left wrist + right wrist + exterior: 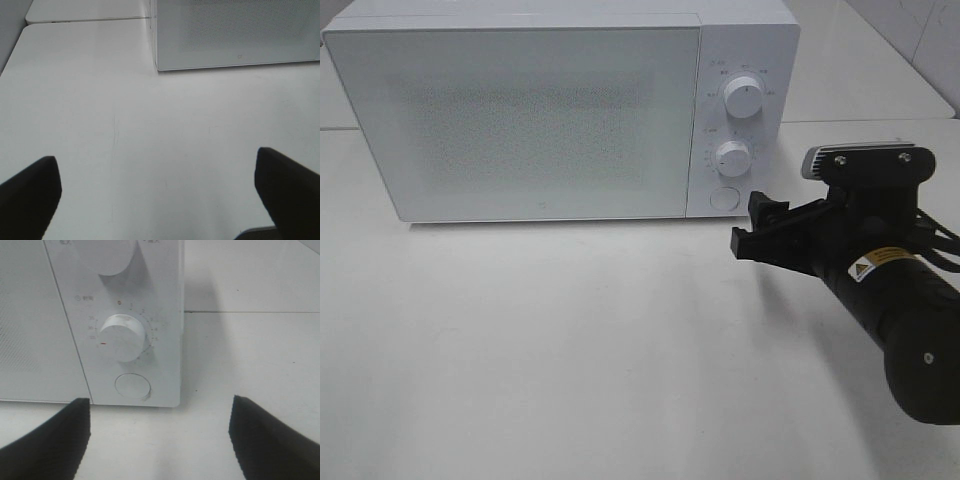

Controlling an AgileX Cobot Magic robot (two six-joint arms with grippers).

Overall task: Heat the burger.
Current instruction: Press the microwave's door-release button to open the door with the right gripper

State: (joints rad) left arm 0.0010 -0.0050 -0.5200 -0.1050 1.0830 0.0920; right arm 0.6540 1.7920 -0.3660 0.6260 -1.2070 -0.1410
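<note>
Right tool (750,224), spread apart, faces the shut microwave's (520,120) lower dial (122,337) just ahead of it — starting the heat seems the step in hand — next it should close on that dial and turn.

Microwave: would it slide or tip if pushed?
Likely no tipping: the microwave is wide, low and flat on the table. It looks bulky beside the right gripper, so probably heavy; that smooth surface might allow slight sliding.
</note>
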